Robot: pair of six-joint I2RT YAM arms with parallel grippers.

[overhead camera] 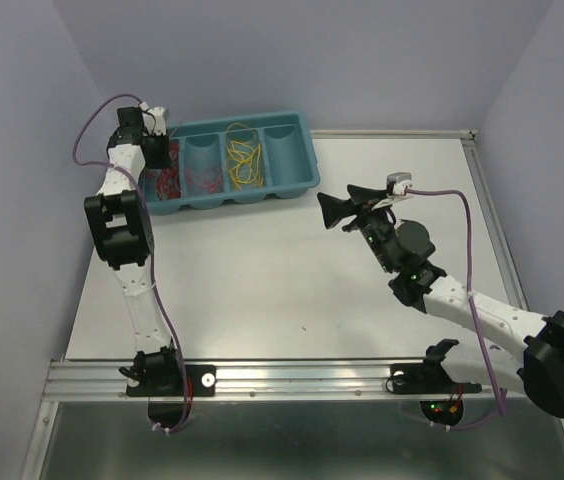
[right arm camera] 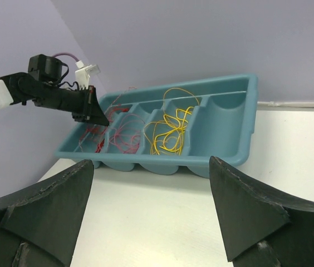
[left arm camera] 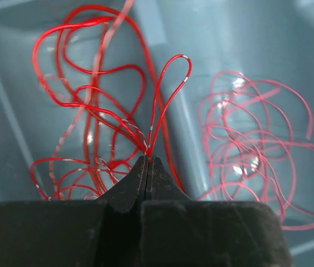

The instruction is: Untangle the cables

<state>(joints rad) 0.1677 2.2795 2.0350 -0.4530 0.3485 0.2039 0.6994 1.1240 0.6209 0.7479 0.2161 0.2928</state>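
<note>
Four bays divide the teal tray (overhead camera: 282, 190) we see from above: red cables (overhead camera: 167, 183) in the two left ones, yellow cables (overhead camera: 245, 158) in the third. At the left wrist, our left gripper (left arm camera: 147, 161) pinches red strands, jaws together. At the right wrist, our right gripper (right arm camera: 151, 164) hangs spread wide above the table (right arm camera: 157, 222).

Lavender walls (overhead camera: 22, 100), white table (overhead camera: 282, 285), metal rail (overhead camera: 312, 378)

Teal plastic divided tray (overhead camera: 310, 170): one, with four compartments. Hair-thin red cables (overhead camera: 167, 183) (overhead camera: 202, 180): two bundles. Thin yellow cables (overhead camera: 245, 160): one bundle. Strands per bundle: not countable. White-and-black robot arms (overhead camera: 140, 300) (overhead camera: 472, 305): two.
</note>
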